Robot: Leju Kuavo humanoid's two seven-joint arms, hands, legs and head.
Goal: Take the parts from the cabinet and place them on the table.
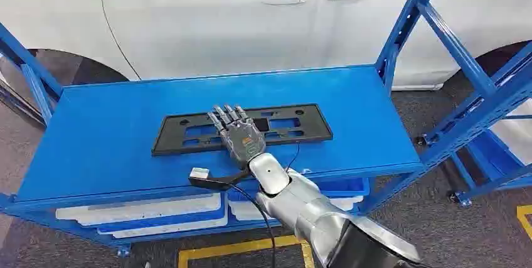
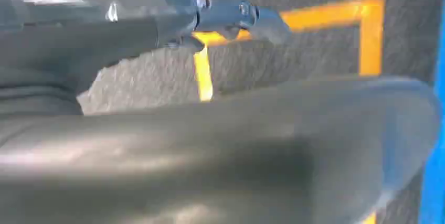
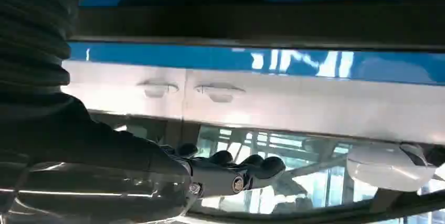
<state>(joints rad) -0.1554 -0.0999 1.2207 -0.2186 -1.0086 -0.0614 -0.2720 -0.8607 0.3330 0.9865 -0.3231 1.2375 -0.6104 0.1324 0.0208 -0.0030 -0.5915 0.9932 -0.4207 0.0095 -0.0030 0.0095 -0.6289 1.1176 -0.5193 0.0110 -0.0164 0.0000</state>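
Black frame [image 1: 241, 128] flat on the blue shelf [image 1: 106, 136], lengthwise, near the middle. Right hand [image 1: 238, 135] palm-down over the frame's centre, fingers [image 1: 224, 116] stretched side by side across it; grip or mere touch, cannot tell. Left hand [image 2: 231, 17] low above grey floor [image 2: 315, 51] with yellow tape [image 2: 336, 14]; open or closed unclear. White car [image 1: 251, 17] behind the shelf.

White car [image 1: 251, 17] with two door handles behind the rack; grey carpet floor [image 1: 439, 230] marked with yellow tape lines [image 1: 238, 257].
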